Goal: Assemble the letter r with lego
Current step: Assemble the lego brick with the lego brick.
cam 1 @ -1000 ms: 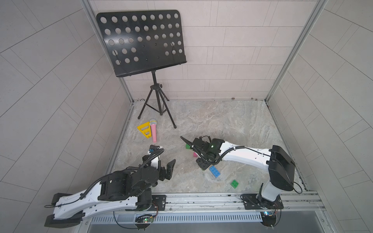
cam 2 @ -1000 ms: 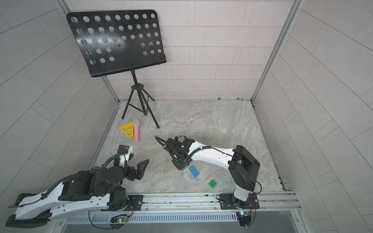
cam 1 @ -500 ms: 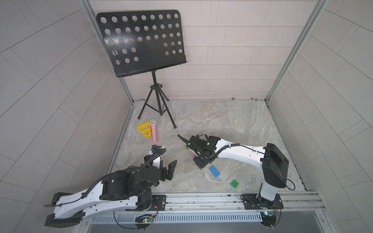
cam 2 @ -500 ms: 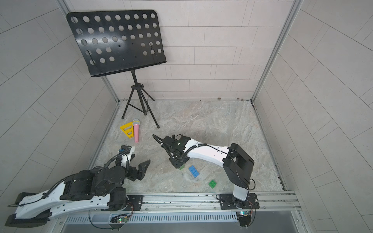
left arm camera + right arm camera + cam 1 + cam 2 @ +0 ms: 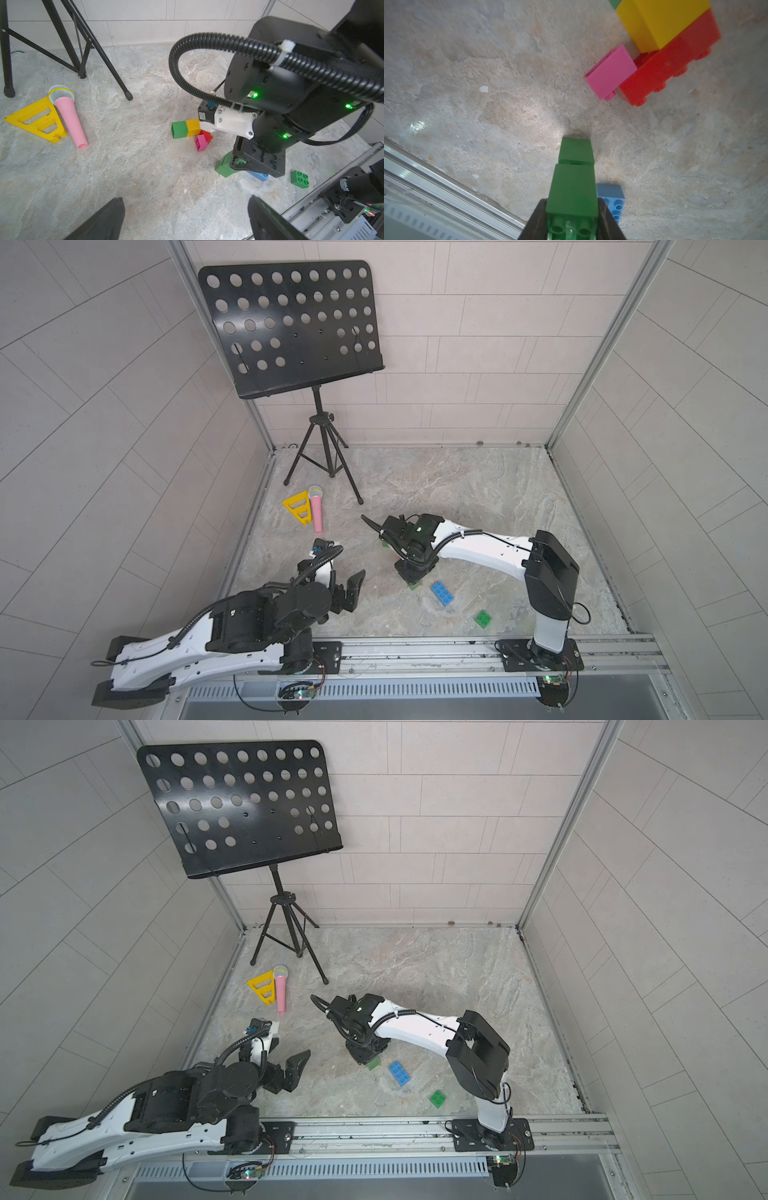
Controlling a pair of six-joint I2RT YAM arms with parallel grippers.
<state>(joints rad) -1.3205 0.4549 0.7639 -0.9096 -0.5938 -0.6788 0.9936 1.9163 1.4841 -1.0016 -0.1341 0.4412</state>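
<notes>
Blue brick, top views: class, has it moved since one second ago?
No. The blue brick keeps its place, at the same gap from the loose green brick.

Plain green bricks [image 5: 572, 187], blue brick [image 5: 442, 593]

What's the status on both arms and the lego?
Left gripper open, holding nothing. Right gripper shut on green pair. Green-yellow-red-pink cluster lies apart. Blue brick close beside the pair.

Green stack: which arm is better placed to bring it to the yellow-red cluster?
Right: the right gripper is shut on the green stack, near the cluster; left gripper is open, empty, farther off.
</notes>
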